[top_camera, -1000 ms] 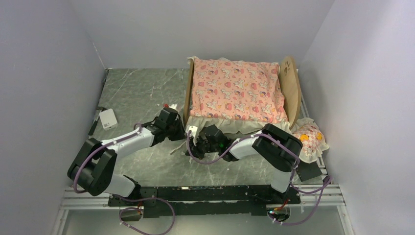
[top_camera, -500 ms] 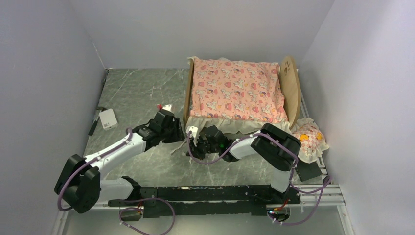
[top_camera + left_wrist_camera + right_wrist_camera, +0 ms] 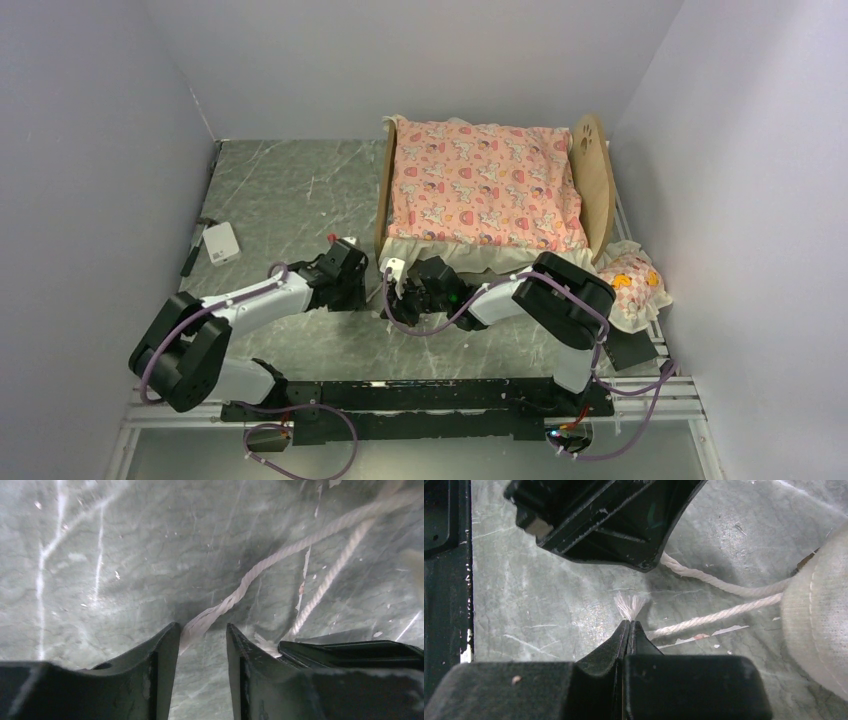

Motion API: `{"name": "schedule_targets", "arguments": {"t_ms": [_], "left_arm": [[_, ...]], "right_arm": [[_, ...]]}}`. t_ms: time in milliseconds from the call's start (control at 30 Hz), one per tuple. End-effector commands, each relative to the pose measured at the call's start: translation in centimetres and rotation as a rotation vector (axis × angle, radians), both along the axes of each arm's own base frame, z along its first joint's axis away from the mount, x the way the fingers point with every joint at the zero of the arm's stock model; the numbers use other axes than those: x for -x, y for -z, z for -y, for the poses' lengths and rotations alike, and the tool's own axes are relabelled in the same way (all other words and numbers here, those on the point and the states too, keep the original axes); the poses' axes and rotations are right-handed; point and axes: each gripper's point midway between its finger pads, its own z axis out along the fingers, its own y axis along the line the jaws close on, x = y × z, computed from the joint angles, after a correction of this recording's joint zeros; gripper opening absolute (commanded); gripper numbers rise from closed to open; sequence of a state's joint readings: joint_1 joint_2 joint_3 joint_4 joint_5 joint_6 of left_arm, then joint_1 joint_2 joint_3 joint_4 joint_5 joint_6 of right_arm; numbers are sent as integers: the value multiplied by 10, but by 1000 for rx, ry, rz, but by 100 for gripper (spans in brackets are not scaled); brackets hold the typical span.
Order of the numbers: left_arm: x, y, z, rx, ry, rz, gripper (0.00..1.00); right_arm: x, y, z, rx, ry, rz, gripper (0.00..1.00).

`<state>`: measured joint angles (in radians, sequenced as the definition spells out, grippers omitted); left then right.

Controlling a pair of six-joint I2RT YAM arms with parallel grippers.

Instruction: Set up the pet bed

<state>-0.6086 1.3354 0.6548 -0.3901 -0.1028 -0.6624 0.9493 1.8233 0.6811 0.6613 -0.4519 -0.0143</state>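
Note:
The pet bed [image 3: 385,195] stands at the back right, its paw-print headboard [image 3: 592,165] on the right. A pink cartoon-print mattress [image 3: 480,180] lies in it. In front of the footboard both grippers meet low over the table. My left gripper [image 3: 362,290] [image 3: 202,627] is open, and a white cord [image 3: 260,567] runs between its fingers, its end lying against the left one. My right gripper [image 3: 392,300] [image 3: 628,622] is shut on the frayed end of a second cord [image 3: 704,620]. Both cords lead to cream fabric [image 3: 819,620].
A small frilled pillow [image 3: 632,283] lies on the rails right of the bed, beside the right arm's elbow. A white box [image 3: 220,243] and a dark tool [image 3: 190,260] sit by the left wall. Walls close in on three sides.
My left gripper has opened and let go of its cord, and has dropped a little toward the near side. The right gripper has stayed shut in place.

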Motion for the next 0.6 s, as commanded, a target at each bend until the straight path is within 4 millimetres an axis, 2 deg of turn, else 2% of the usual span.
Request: {"name": "schedule_targets", "arguments": {"t_ms": [0,100,133,233,300,467,533,567], "left_arm": [[11,15,2,-30,27,-45,36],[13,16,3,-38,36,-53,12],[12,13,4,-35,44,-47,1],[5,-15,16,14,86,22,0],[2,-41,27,66,113,73,0],[-2,-122,57,224,198,228,0],[1,-142,67,271,236,271,0],[3,-145,69,284,251,279,0]], "right_arm": [[0,-9,-7,-46,-13,9,0],[0,-10,-7,-52,-15,13,0],[0,-10,-7,-53,-16,13,0],[0,-9,-7,-53,-15,14,0],[1,-9,-7,-58,-12,3,0],[3,-10,-6,-71,-7,-11,0],[4,-9,-6,-75,-10,-14,0],[5,-9,-6,-79,-11,-16,0]]}}
